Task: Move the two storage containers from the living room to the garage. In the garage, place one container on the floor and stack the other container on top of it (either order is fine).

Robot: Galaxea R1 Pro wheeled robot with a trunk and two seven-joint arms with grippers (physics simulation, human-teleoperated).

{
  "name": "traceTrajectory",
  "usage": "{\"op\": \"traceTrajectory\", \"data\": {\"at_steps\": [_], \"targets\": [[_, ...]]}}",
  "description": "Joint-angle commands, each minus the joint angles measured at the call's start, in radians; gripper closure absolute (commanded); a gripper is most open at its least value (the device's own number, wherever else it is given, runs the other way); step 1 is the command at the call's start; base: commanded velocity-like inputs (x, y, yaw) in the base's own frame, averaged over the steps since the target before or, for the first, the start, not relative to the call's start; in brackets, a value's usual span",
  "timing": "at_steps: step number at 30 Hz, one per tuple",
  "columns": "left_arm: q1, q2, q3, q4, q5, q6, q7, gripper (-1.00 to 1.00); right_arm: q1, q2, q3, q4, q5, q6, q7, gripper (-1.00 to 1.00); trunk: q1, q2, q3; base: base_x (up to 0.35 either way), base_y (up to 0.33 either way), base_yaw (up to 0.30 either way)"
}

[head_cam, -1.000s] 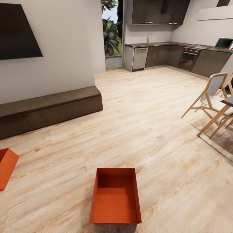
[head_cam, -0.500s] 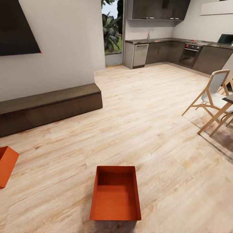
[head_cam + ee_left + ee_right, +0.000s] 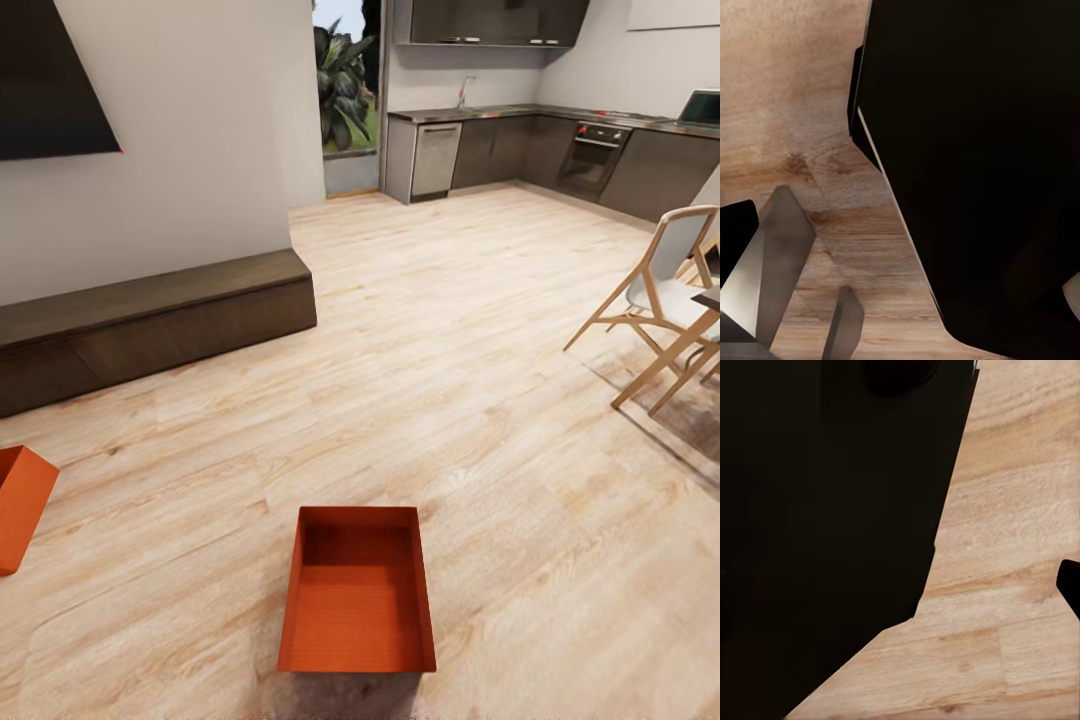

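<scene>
One orange-red open-top storage container [image 3: 357, 590] stands empty on the pale wood-plank living room floor [image 3: 480, 400], straight ahead and close in the head view. The second storage container [image 3: 20, 505] sits at the left edge, cut off by the frame. In the left wrist view two grey fingers [image 3: 772, 262] of my left gripper [image 3: 817, 240] stand apart, with only plank floor between them, next to my dark body. The right wrist view holds my dark body, plank floor and a small black sliver [image 3: 1069, 585] at the edge; my right gripper's state is unreadable. The garage is out of view.
A low dark bench [image 3: 150, 325] runs along the white wall under the black TV [image 3: 50, 85] at left. A wooden chair [image 3: 655, 305] and table edge stand at right on a rug. A dark kitchen [image 3: 540, 155] and a doorway lie far ahead.
The whole head view has shifted slightly, so the camera has moved. The containers lie where they were.
</scene>
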Motion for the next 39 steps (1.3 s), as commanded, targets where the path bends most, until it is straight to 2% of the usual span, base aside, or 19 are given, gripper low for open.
{"op": "traceTrajectory", "data": {"at_steps": [1, 26, 39], "targets": [[0.0, 0.0, 0.0, 0.0, 0.003, -0.003, 0.001, -1.0, -0.001, 0.001, 0.009, 0.003, -0.008, -0.006, -0.001, -1.0, 0.0, 0.0, -0.002, 0.0, 0.0, 0.0], [0.0, 0.0, 0.0, 0.0, 0.003, -0.003, 0.001, -1.0, -0.001, 0.002, 0.009, 0.003, -0.01, -0.006, -0.001, -1.0, 0.0, 0.0, -0.042, 0.0, 0.0, 0.0], [0.0, -0.001, 0.0, 0.0, 0.003, -0.003, 0.001, -1.0, -0.001, 0.001, 0.009, 0.003, -0.012, -0.005, 0.003, -1.0, 0.0, 0.0, -0.044, 0.0, 0.0, 0.0]]}}
